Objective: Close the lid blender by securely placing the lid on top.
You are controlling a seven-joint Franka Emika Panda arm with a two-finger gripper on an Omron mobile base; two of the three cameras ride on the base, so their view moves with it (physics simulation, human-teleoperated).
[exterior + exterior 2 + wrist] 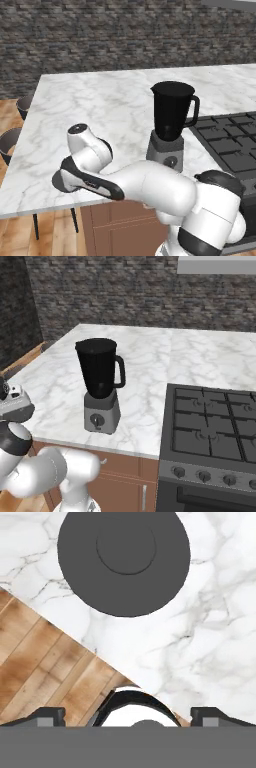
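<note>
- Two dark finger tips of the pincer (128,714) stand wide apart in the hand view, open with nothing between them, above the desk's edge where marble meets the wooden floor (45,662).
- Beyond them the lid (124,561) lies flat on the marble desk (210,637), near that edge, untouched.
- Farther along, the blender (170,125) stands upright by the desk's front edge, just beside the stove (212,428), its jar uncovered.
</note>
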